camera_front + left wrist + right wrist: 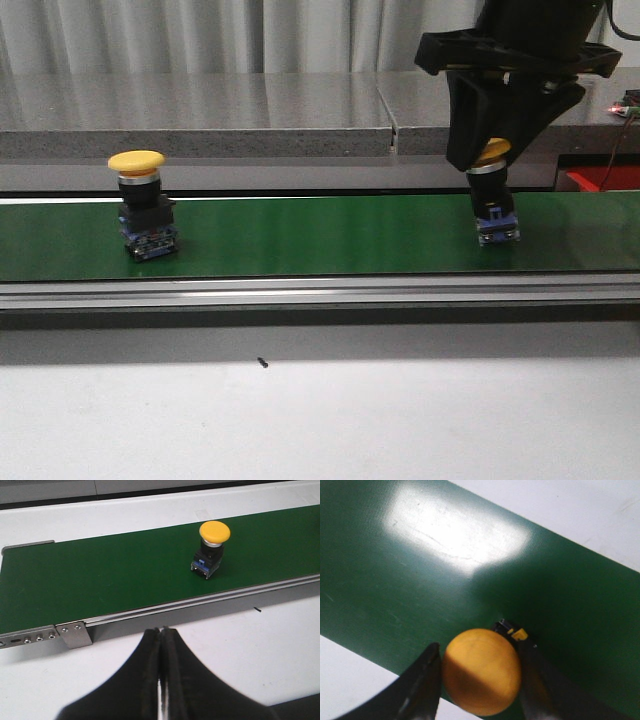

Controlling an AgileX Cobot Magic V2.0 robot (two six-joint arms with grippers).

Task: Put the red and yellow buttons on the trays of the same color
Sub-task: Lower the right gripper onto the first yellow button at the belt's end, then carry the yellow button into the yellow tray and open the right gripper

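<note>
Two yellow buttons stand on the green belt [320,235]. One button [140,205] is at the left, also in the left wrist view [212,545]. The other button [495,215] is at the right with its base still on the belt. My right gripper [490,160] comes down over that button's cap [481,670], and its fingers [427,680] press the cap from both sides. My left gripper [162,630] is shut and empty over the white table, short of the belt. No red button or yellow tray is in view.
A red tray-like edge [600,178] shows at the far right behind the belt. A metal rail [320,292] runs along the belt's near side, with a bracket [74,634] at its end. A grey counter [200,110] lies behind. A small dark speck [262,363] lies on the white table.
</note>
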